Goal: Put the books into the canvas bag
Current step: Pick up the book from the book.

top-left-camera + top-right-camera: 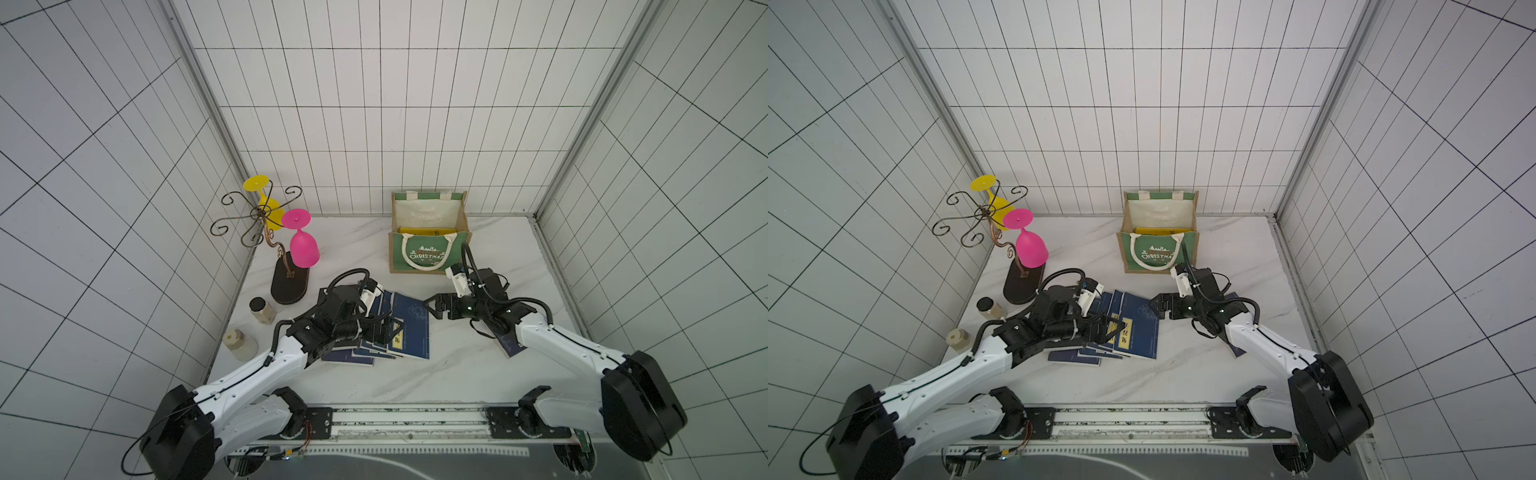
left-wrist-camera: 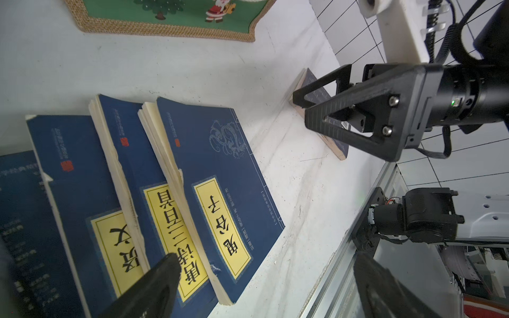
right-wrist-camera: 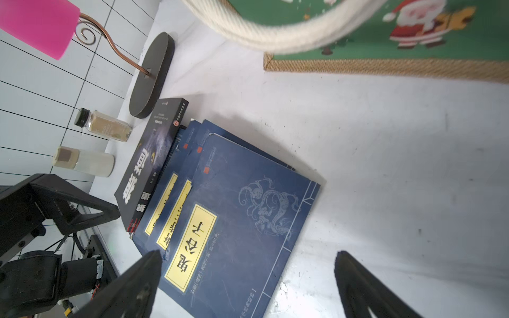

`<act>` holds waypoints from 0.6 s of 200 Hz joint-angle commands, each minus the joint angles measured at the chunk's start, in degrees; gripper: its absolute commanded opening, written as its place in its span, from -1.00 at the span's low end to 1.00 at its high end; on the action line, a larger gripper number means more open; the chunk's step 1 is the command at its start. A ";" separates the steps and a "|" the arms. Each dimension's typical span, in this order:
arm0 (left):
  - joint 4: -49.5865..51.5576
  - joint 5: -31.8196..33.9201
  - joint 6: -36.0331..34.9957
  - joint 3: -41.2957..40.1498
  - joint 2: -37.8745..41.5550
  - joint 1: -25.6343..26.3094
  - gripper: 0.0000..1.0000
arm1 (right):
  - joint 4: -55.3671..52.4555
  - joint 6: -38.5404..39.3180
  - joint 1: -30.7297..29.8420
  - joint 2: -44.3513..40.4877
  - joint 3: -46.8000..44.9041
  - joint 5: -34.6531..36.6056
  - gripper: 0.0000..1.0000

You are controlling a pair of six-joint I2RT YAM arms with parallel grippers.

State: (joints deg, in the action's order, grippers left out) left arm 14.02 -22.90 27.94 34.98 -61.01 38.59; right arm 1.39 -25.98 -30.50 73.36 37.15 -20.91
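Note:
Several navy books (image 1: pixel 409 328) (image 1: pixel 1140 328) lie fanned in the middle of the table, with a black book (image 3: pixel 154 162) at the pile's left side. My left gripper (image 1: pixel 392 330) (image 2: pixel 264 257) hangs open low over the fan, one fingertip above a yellow title label. Open as well, my right gripper (image 1: pixel 430 307) (image 3: pixel 249 253) sits at the top book's (image 3: pixel 248 220) far right corner and holds nothing. Another navy book (image 1: pixel 509 347) (image 2: pixel 319 110) lies under my right arm. The canvas bag (image 1: pixel 428 249) (image 1: pixel 1158 253) stands upright behind, a yellow book (image 1: pixel 426 230) inside.
A scrolled wire rack on a dark oval base (image 1: pixel 291 282) stands at the back left, holding a pink goblet (image 1: pixel 303 249) and a yellow goblet (image 1: pixel 266 203). Two small jars (image 1: pixel 262 309) (image 1: pixel 240 344) sit along the left wall. Tiled walls enclose three sides.

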 commanded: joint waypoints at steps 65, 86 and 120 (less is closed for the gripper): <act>-6.23 4.56 4.21 -2.95 -7.73 1.95 0.94 | 17.61 -7.73 -4.59 10.69 -8.15 -1.64 0.97; -6.66 4.94 4.31 -3.35 -8.57 1.97 0.95 | 20.21 -9.54 -5.89 13.61 -9.03 -1.46 0.97; -6.90 4.03 4.58 -3.77 -9.89 1.97 0.95 | 25.36 -11.48 -8.26 18.02 -9.24 -3.81 0.97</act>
State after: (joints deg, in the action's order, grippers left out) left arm 8.49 -19.31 31.64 32.10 -70.06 40.36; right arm 22.26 -34.72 -36.80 88.01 30.46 -22.24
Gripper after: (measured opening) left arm 0.973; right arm 0.984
